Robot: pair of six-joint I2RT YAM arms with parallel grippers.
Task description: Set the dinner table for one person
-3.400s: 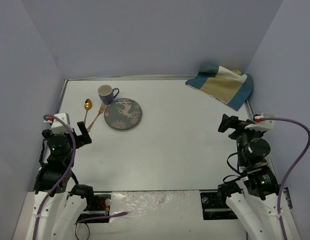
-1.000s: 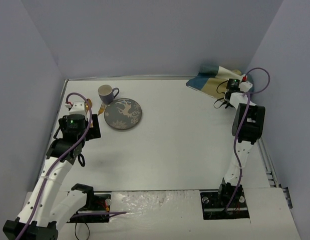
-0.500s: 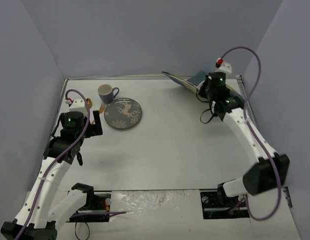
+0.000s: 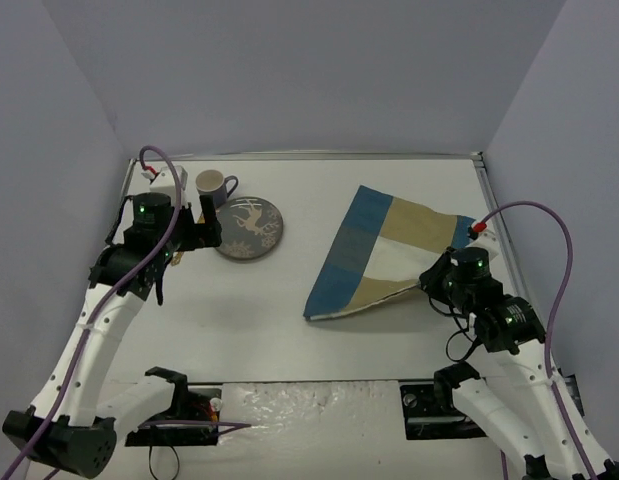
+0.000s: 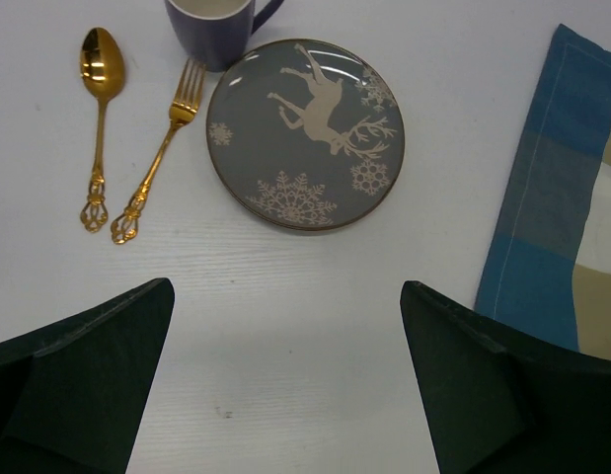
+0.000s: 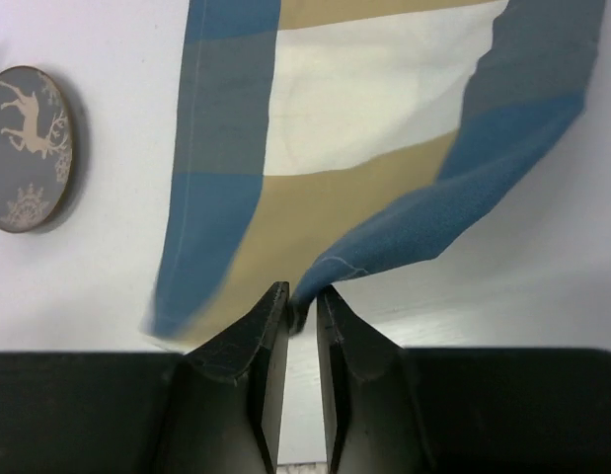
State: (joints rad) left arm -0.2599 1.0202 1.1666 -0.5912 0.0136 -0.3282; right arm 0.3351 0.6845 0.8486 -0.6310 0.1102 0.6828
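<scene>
So the right gripper (image 6: 303, 291) is pinching the mat (image 4: 374, 250) by its near right corner, jaws almost together on the fold. That corner is hanging up off the surface (image 4: 269, 310) while the rest is lying flat, mid-right. The left gripper (image 5: 285, 395) is hovering with its jaws wide apart, the plate (image 5: 305, 133) at its 12 o'clock. The mat is sitting around 3 o'clock from the plate. The left gripper is way nearer the plate, so that carry is probably its job.
</scene>
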